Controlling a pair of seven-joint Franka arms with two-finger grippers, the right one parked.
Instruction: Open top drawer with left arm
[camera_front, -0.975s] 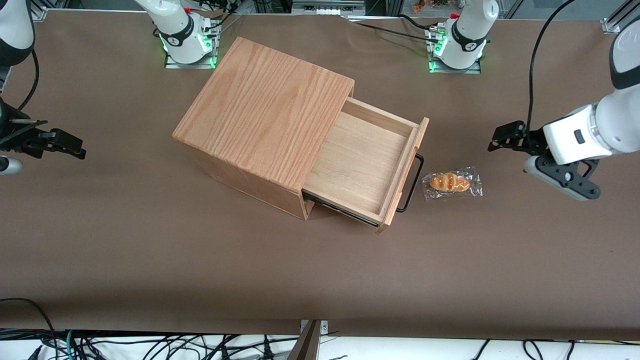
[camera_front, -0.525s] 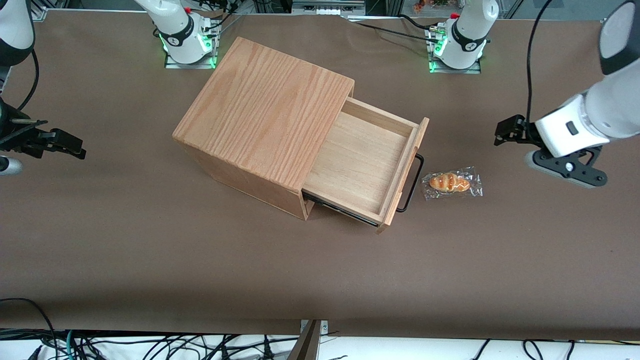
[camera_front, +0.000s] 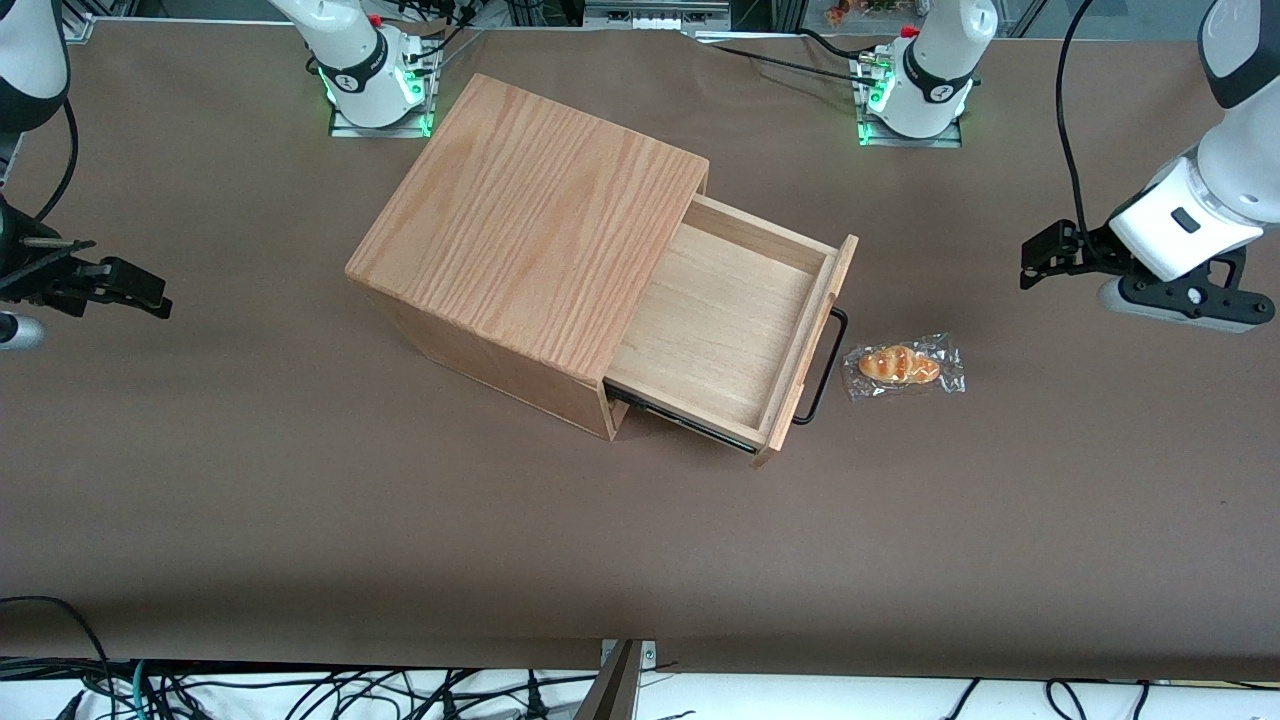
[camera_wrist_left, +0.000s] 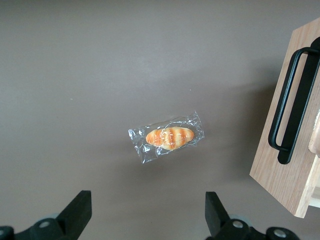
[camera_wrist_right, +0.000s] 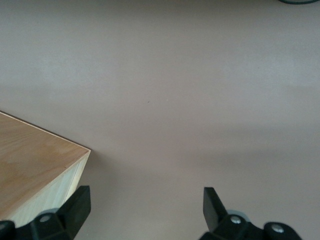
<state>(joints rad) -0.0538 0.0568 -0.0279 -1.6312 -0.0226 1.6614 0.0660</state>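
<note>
One broad brown table (camera_front: 300, 500) fills the scene, and on it sits the oak-grain cabinet (camera_front: 530, 230), angled so its front faces the working arm's end. The top drawer (camera_front: 725, 330) stands pulled well out of that cabinet, its pale bottom bare and in plain view, its front panel the part nearest the working arm's end of the table. Along that panel runs the thin black bar handle (camera_front: 822, 365), also clear in the wrist view (camera_wrist_left: 292, 107), with nothing touching it. Over at the working end, the left arm (camera_front: 1215, 190) hangs above the table, well apart from the drawer, white wrist block tilted down. Its gripper (camera_front: 1045, 258) is up in the air with the fingers (camera_wrist_left: 77, 212) spread wide, gripping nothing; the wrist camera shows both black tips with open table between them. Smallest of all, a wrapped bread roll (camera_front: 903, 365) lies flat on the table just beside the handle, between drawer and gripper, clear wrapper crinkled around a golden striped bun (camera_wrist_left: 169, 137). It touches neither the handle nor the gripper.
</note>
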